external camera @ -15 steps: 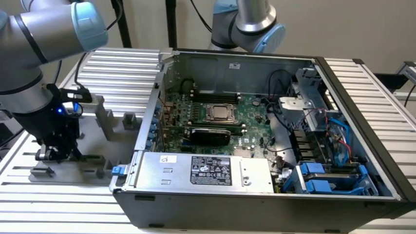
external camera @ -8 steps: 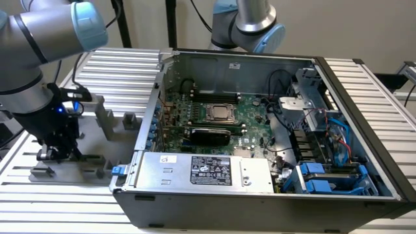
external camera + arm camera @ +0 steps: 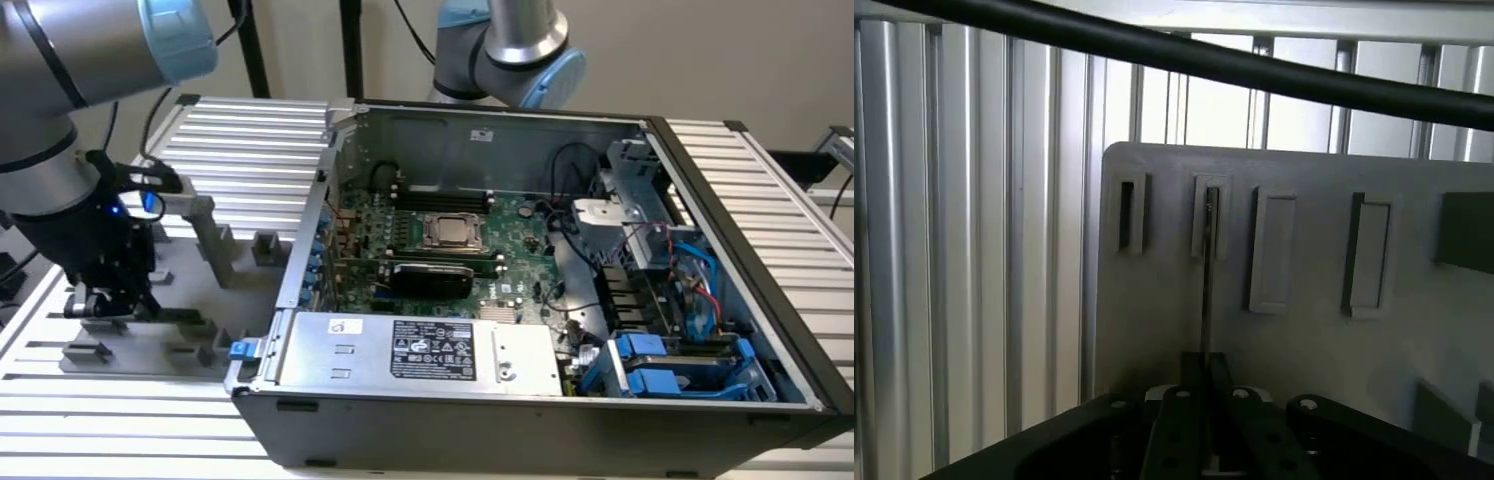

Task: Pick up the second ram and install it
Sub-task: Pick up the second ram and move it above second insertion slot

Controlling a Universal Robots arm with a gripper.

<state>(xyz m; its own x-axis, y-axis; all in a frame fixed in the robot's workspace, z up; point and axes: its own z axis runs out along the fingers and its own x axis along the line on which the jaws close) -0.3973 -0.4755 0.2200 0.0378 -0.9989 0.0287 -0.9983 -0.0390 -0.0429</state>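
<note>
The second ram (image 3: 1207,280) appears edge-on in the wrist view as a thin dark strip. It runs from between my fingers to a narrow slot (image 3: 1210,215) in the grey holder plate (image 3: 1154,300). My gripper (image 3: 1206,372) is shut on the ram's near edge. In the exterior view my gripper (image 3: 104,300) hangs low over the grey holder (image 3: 134,345) at the exterior view's left, well away from the motherboard (image 3: 441,240). There the ram is a dark green strip sticking out to the right of the fingers.
An open computer case (image 3: 561,270) lies at the exterior view's right, with a power supply (image 3: 414,350) at its front and blue cables (image 3: 681,350). Grey blocks (image 3: 214,235) rise from the holder. A second arm (image 3: 514,50) stands behind. A black cable (image 3: 1254,65) crosses the wrist view.
</note>
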